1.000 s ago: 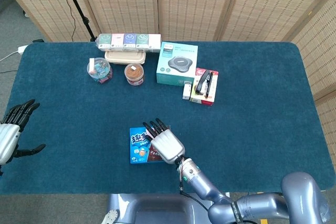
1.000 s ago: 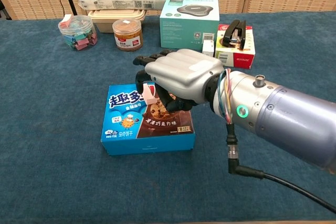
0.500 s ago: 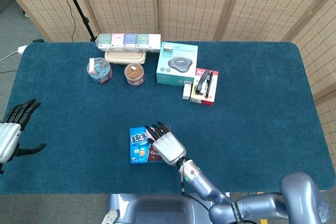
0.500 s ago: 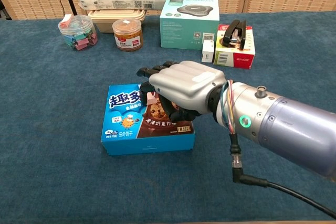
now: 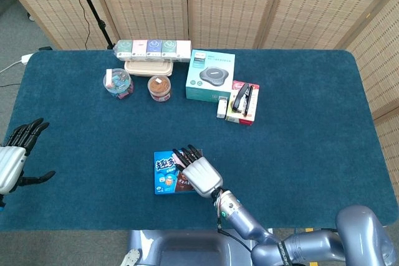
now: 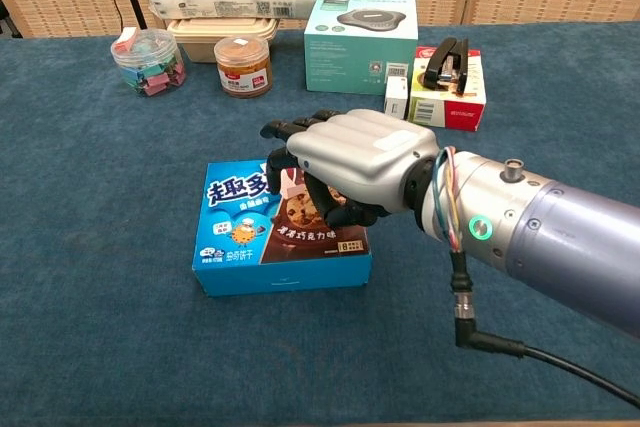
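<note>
Over the last second the right hand (image 6: 345,162) has drawn back a little toward the robot and settled lower over the flat blue cardboard biscuit box (image 6: 240,232); the box itself has not shifted, and the left hand (image 5: 14,157) has barely moved.

The chest view shows what the head view cannot: the right hand's dark fingers (image 6: 290,137) curl down over the far right part of the box lid, the thumb tucked beneath the palm against the brown printed panel, with no clear grip around the box edges. Whether the fingertips actually press the lid cannot be told. The head view alone shows the left hand, at the table's left edge, fingers spread apart and holding nothing.

In the head view the box (image 5: 164,172) lies flat on the dark blue carpeted table (image 5: 299,129), near the front edge and left of centre. Its long axis runs left to right, parallel to the front edge, with the printed top facing up and the lettering reading upright from the robot's side. The right hand (image 5: 198,172) covers the box's right end, the wrist trailing off toward the robot's right; the left half of the lid shows bare.

Well behind, a teal box (image 5: 210,75) and a clear round jar (image 5: 118,82) stand by the far edge.
</note>
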Motion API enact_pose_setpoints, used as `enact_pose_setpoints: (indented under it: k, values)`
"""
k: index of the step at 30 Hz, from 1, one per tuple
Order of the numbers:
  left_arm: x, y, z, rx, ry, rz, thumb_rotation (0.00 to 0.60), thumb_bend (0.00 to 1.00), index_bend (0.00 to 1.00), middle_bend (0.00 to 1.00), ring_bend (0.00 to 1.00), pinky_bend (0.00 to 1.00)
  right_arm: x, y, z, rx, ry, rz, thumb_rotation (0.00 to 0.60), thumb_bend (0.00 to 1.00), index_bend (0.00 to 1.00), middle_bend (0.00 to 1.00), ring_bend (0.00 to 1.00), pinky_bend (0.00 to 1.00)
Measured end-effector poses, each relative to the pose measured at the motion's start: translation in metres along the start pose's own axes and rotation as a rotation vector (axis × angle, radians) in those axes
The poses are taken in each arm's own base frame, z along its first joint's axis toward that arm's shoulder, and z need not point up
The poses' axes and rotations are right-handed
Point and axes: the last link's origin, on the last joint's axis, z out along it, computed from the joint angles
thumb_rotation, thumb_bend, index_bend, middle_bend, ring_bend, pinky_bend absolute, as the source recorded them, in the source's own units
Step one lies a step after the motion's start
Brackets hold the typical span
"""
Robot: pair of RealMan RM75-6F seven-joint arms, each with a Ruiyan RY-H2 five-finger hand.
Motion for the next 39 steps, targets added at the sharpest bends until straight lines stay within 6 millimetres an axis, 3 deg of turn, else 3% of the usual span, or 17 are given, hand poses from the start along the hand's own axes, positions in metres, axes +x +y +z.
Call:
enact_pose_setpoints:
  k: [11, 39]
  values:
    - [0.000, 0.000, 0.000, -0.001, -0.003, 0.000, 0.600, 0.14, 0.00, 0.00, 0.00, 0.00, -0.002, 0.011, -0.001, -0.022, -0.009, -0.042, 0.600, 1.00, 0.29, 0.00, 0.00, 0.00]
    - [-0.001, 0.000, 0.000, 0.005, -0.006, 0.005, 0.600, 0.14, 0.00, 0.00, 0.00, 0.00, -0.016, 0.011, -0.011, -0.012, -0.019, -0.034, 0.600, 1.00, 0.29, 0.00, 0.00, 0.00]
